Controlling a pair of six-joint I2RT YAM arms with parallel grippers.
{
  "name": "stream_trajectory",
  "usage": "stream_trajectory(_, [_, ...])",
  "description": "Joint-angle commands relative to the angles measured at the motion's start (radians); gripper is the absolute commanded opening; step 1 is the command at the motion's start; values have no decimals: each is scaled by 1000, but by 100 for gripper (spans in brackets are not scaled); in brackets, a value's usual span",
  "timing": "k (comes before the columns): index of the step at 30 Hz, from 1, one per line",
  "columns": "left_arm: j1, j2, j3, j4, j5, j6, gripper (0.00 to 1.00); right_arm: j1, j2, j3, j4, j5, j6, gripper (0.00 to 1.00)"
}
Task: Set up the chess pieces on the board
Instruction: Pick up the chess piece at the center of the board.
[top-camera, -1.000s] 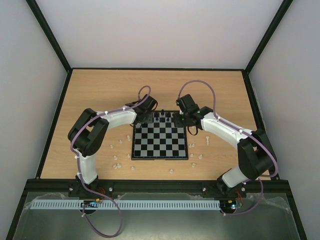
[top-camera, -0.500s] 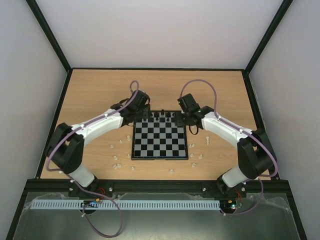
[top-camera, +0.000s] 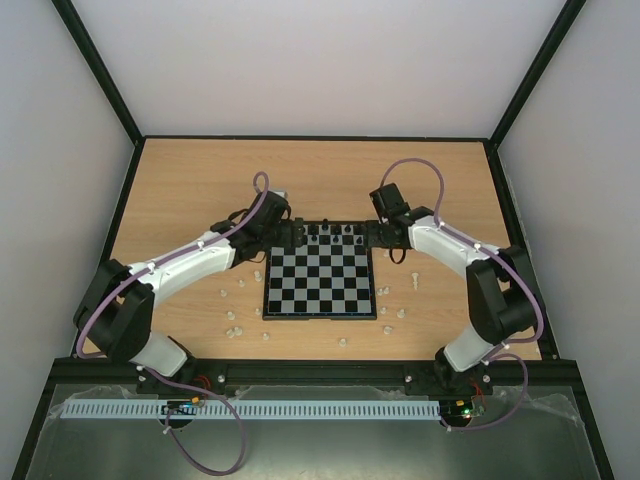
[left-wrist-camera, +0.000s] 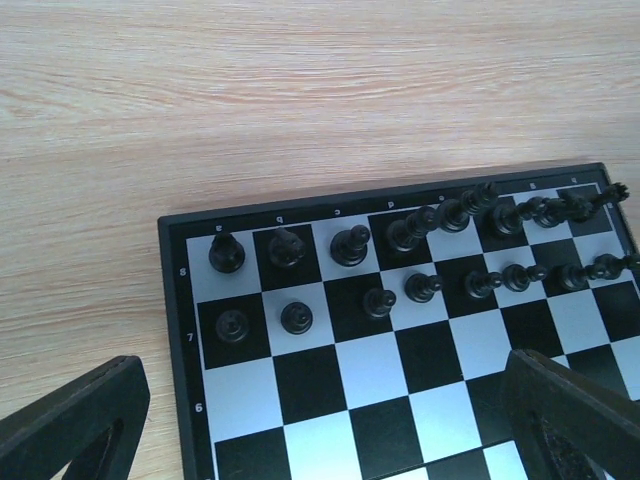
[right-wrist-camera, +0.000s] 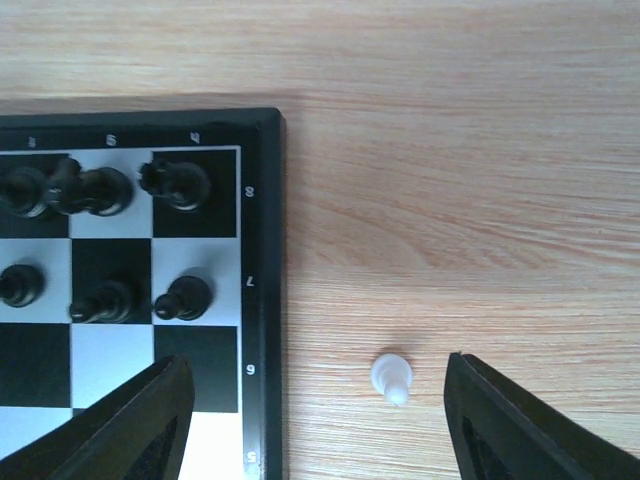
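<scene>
The board (top-camera: 320, 316) lies mid-table, its two far rows filled with several black chess pieces (top-camera: 330, 236). Cream-white chess pieces (top-camera: 232, 316) lie scattered on the wood to both sides and in front. My left gripper (top-camera: 289, 236) hangs over the board's far left corner, open. In the left wrist view its fingers (left-wrist-camera: 78, 420) stand wide astride the board's left edge, just short of the black pieces (left-wrist-camera: 350, 245). My right gripper (top-camera: 380, 238) is at the far right corner, open. In the right wrist view a white pawn (right-wrist-camera: 392, 378) stands on the table between its untouching fingertips (right-wrist-camera: 525, 425), beside the board's edge (right-wrist-camera: 262, 250).
A black frame borders the wooden table (top-camera: 200, 190), with white walls behind it. Loose white pieces (top-camera: 412, 277) stand right of the board and others (top-camera: 343, 342) near the front edge. Both arms' purple cables (top-camera: 415, 170) arch above the far table.
The left arm has stretched out flatter and its gripper has opened wide over the board's far left. The right gripper has shifted right past the board's edge and opened further.
</scene>
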Motion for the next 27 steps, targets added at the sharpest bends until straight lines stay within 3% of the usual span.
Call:
stream_trajectory(1, [-3,-7,-22,35,29,-10,99,-10,31,-25,-56,27,25,67])
stream_trajectory(14, [-5,-17,-32,40,55,-11,99,-51,43,-93,-29,-7,45,55])
stream_trajectory(23, [-6,-14,-30,34,43,-9,99,-68,72,-78,-9,-20,28,34])
stream_trajectory(27, [-6,-12,-28,31,36,-8,100,-75,85,-77,0,-17,22,31])
